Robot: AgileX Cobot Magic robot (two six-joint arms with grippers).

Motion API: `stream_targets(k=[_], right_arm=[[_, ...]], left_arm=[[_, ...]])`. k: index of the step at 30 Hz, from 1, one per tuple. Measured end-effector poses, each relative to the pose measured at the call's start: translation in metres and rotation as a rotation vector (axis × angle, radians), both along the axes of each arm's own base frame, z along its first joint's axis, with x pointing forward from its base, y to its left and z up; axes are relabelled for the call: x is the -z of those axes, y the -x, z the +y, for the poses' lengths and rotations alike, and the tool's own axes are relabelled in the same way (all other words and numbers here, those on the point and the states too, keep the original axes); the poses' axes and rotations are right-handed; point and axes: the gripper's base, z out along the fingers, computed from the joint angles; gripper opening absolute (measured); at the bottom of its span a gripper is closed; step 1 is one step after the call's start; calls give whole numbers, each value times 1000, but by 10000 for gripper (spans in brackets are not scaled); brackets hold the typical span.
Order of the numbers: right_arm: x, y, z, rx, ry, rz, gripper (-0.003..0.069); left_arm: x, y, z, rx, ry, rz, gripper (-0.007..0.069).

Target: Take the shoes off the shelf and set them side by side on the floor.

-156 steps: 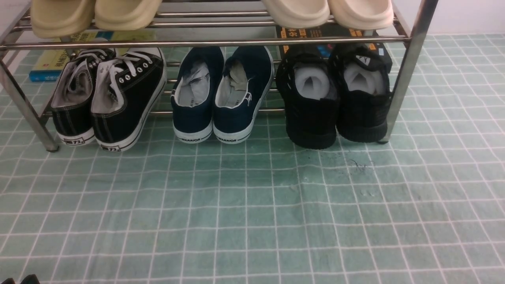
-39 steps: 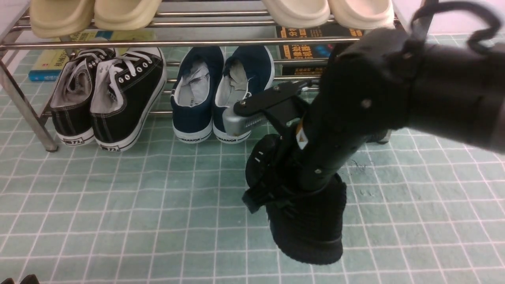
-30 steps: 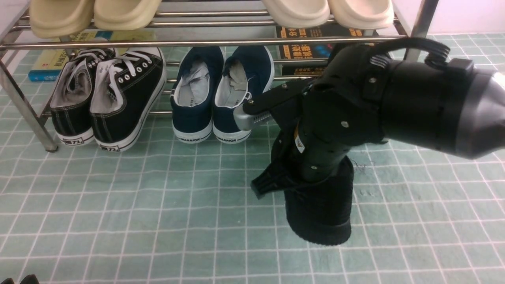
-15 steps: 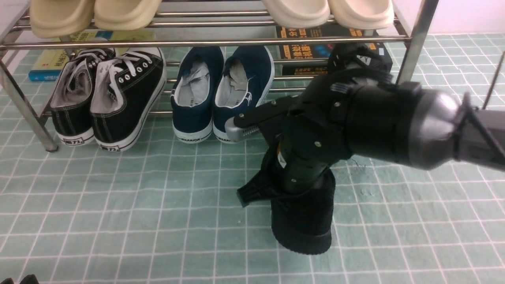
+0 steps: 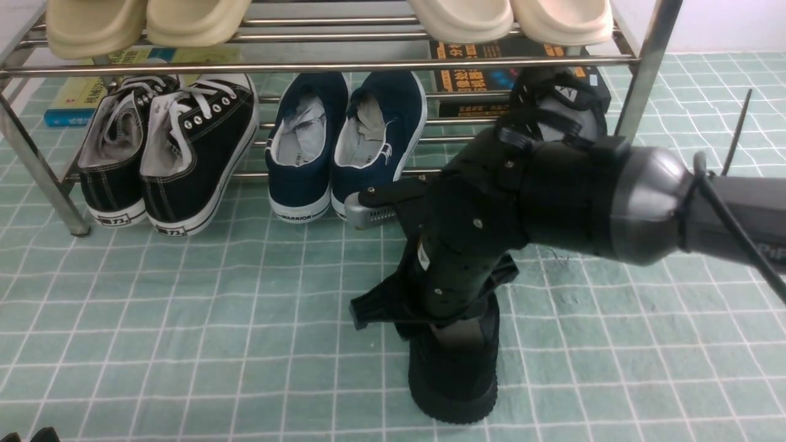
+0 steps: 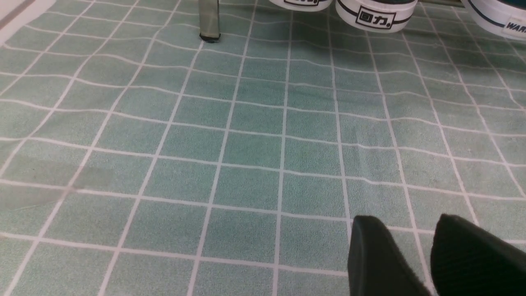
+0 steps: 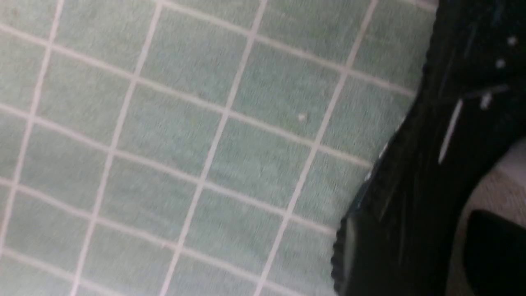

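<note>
All-black knit mesh sneaker [image 5: 454, 374] stands on the pale green gridded floor [image 5: 184, 344], near centre. Its mate [image 5: 552, 101] is on the silver metal-tube shelf [image 5: 642, 86], far right. Right end effector [image 5: 451, 316] is at the collar; it is part open and spreading. Likely light and soft-walled, so grip the heel collar.

Soft, even light keeps the floor [image 5: 184, 319] pale with faint shadows, glints streak the shelf [image 5: 307, 65] bars, the right wrist view is smeared by blur, and the black shoe [image 5: 454, 380] swallows nearly all detail.
</note>
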Motion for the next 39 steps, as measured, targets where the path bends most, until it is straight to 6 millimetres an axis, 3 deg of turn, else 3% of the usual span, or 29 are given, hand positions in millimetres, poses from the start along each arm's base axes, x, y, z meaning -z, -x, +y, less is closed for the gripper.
stream_targets(k=[3, 7, 12, 15, 17, 21, 22, 26, 33, 36, 39], right_arm=[[-21, -1, 2, -81, 30, 1, 409], [-55, -5, -1, -212, 94, -34, 387], [-77, -25, -21, -208, 148, -110, 255], [-82, -51, -48, -134, 173, -145, 71], [-83, -68, -67, -70, 166, -167, -5], [-85, -91, -91, 32, 123, -231, -11], [-87, -104, -102, 80, 97, -282, -3], [-88, -119, -113, 118, 67, -355, 41], [-73, -134, -115, 117, 103, -395, 311], [-61, -140, -115, 108, 136, -389, 381], [-48, -145, -114, 100, 163, -375, 396]], left_arm=[[0, 0, 0, 0, 0, 0, 242], [0, 0, 0, 0, -1, 0, 242], [0, 0, 0, -1, -7, 0, 242], [0, 0, 0, -1, -11, 1, 242], [0, 0, 0, -1, -14, 0, 242], [0, 0, 1, -1, -15, 0, 242], [0, 0, 1, -2, -18, 0, 242], [0, 0, 1, -2, -18, 1, 242], [0, 0, 1, -2, -19, 1, 242], [0, 0, 1, -2, -20, 1, 242], [0, 0, 1, -2, -20, 1, 242]])
